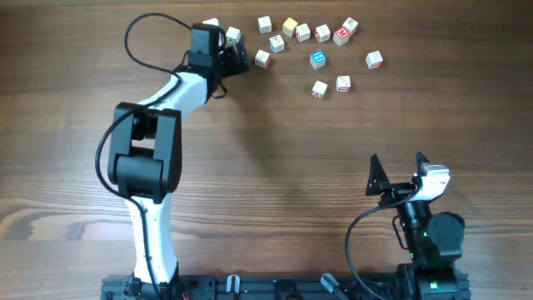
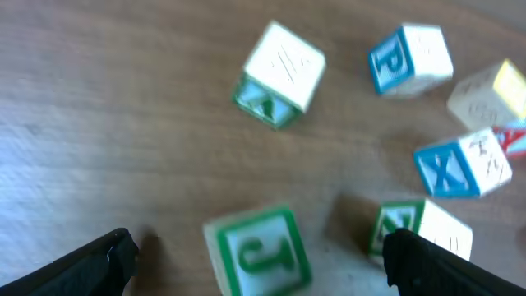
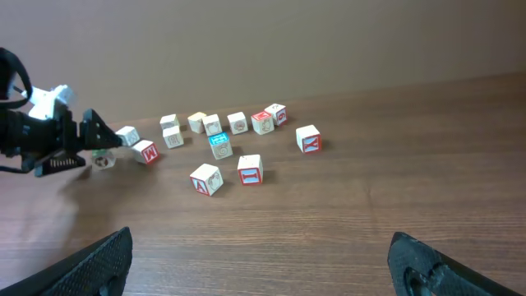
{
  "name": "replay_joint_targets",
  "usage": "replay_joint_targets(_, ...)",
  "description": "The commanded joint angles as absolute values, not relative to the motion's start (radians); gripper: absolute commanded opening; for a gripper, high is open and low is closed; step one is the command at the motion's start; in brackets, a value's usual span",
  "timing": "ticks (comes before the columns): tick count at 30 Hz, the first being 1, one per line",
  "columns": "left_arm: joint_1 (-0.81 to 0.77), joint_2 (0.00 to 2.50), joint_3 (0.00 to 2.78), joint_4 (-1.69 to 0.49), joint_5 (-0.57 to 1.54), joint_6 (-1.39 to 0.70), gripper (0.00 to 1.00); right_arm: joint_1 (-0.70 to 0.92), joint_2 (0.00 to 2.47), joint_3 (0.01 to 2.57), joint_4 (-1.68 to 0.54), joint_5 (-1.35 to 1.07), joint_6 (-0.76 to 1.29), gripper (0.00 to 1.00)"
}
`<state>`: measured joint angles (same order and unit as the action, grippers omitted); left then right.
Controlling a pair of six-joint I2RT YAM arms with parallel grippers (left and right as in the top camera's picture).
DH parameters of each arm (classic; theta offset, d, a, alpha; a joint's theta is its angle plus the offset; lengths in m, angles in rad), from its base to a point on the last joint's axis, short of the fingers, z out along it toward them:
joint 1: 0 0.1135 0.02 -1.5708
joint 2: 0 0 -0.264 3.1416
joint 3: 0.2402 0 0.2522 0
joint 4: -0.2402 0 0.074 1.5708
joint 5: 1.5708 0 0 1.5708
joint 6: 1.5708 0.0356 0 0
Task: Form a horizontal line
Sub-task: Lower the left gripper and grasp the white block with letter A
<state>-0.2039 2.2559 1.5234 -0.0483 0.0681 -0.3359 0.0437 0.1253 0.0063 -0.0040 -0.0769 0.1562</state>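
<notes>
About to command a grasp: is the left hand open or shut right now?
The left hand is open: in the left wrist view its fingers stand far apart, the green J cube loose between them.

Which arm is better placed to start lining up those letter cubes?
Left. The left pincer, open, is right beside the scattered letter cubes; the right pincer sits far back near its base.

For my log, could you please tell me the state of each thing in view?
Left gripper: jaws open, either side of the green J cube.
Right gripper: jaws open, empty, away from the cubes.
Green J cube: on the table, ungripped.
Letter cubes: scattered loose, no row formed.
</notes>
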Motion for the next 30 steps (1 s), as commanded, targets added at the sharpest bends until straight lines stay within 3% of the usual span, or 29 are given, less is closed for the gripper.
replay_joint_targets(1,-0.221,2.272,1.539,-0.095,0.039,-0.348,1.00,0.039,0.123,0.007,-0.002,-0.059,0.158,1.00)
replay_joint_targets(10,-0.221,2.272,1.537,-0.105,0.001,-0.349,0.96,0.039,0.123,0.007,-0.002,-0.059,0.158,1.00)
replay_joint_targets(30,-0.221,2.360,1.537,-0.018,-0.046,-0.353,1.00,0.039,0.123,0.007,-0.002,-0.059,0.158,1.00)
